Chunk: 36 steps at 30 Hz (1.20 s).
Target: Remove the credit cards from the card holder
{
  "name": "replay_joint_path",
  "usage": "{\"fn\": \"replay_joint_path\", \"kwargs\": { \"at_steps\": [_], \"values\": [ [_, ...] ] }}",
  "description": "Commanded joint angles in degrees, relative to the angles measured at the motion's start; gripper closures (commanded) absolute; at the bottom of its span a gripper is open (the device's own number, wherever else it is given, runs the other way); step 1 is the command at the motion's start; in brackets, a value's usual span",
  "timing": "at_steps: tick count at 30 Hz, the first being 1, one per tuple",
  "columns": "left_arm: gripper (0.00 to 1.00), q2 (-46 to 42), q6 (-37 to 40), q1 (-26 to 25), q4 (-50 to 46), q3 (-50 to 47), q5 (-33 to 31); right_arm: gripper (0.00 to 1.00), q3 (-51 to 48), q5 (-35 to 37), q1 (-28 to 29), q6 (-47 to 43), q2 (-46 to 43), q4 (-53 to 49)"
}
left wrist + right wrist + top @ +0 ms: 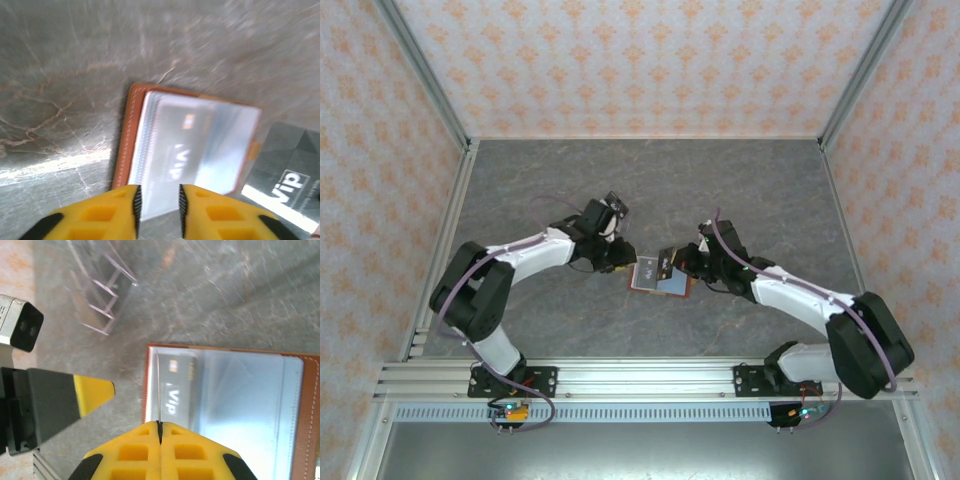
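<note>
**EXTRACTION STATUS: ONE OUT, ONE IN**

**1. Card holder** point(655, 281)
Lies open on the bench point(570, 180), approx. centre, pale blue-grey inside facing up. The reddish-brown rim shows round the edge. It sits between the two claws, w/ one claw at each end.

**2. Left claw** point(626, 264) point(157, 200)
Jaws partly open, w/ a narrow gap between the yellow fingertips point(117, 212). In the left wrist cam the pale edge of the holder's inner pocket runs into that gap. Contact w/ either pad can't be told, and no grip is visible.

**3. Right claw** point(682, 264) point(160, 426)
Jaws shut, tips together, pinching the free card point(285, 172).
- Right wrist cam: card seen edge-on, a thin line rising from the tips over the holder's pocket side.
- Left wrist cam: card shows a grey face w/ "Vip" print, just beside the holder's far edge.
- Whether the card touches the bench can't be told.

**4. Stowed card** point(175, 390)
Sits in the holder's pocket on the half nearest the left claw. Dark face, "Vip" print.

**5. Misc.**
Clear plastic piece point(100, 295) on the bench, apart from the holder.
</note>
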Motion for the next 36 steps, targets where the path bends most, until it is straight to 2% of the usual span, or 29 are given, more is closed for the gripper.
{"fn": "replay_joint_path", "kwargs": {
  "at_steps": [1, 5, 8, 11, 17, 24, 31, 34, 36],
  "values": [
    [0.63, -4.6, -0.1, 2.5, 2.3, -1.5, 5.2, 1.0, 1.1, -0.7, -0.4, -1.7, -2.9, -0.7],
    [0.45, -8.6, -4.3, 5.7, 10.2, -4.2, 11.3, 1.0, 4.4, -4.2, -0.6, -2.0, -3.0, 1.1],
    [0.37, -10.3, -6.5, 6.6, 14.6, -4.7, 14.4, 1.0, 7.6, -7.3, -0.7, -2.0, -1.3, 3.4],
    [0.33, -10.5, -9.5, 7.5, 19.2, -5.1, 17.4, 1.0, 10.7, -10.5, -0.9, -1.3, 1.2, 6.7],
    [0.32, -11.3, -10.3, 12.8, 21.3, -3.4, 21.6, 1.0, 13.6, -16.5, -3.0, 3.0, 6.3, 15.6],
    [0.44, -11.0, -12.4, 13.0, 25.3, -2.0, 24.0, 1.0, 16.5, -21.6, -3.5, 7.5, 11.2, 23.3],
    [0.56, -11.6, -15.4, 12.9, 29.6, -1.7, 24.9, 1.0, 17.9, -23.5, -3.5, 10.7, 14.2, 27.2],
    [0.66, -11.8, -16.7, 13.0, 31.4, -2.0, 25.3, 1.0, 18.2, -23.9, -3.6, 11.8, 15.2, 28.6],
    [0.77, -12.1, -16.9, 13.0, 31.5, -2.3, 25.2, 1.0, 18.3, -24.0, -3.6, 12.5, 15.8, 28.9]
  ]
}}
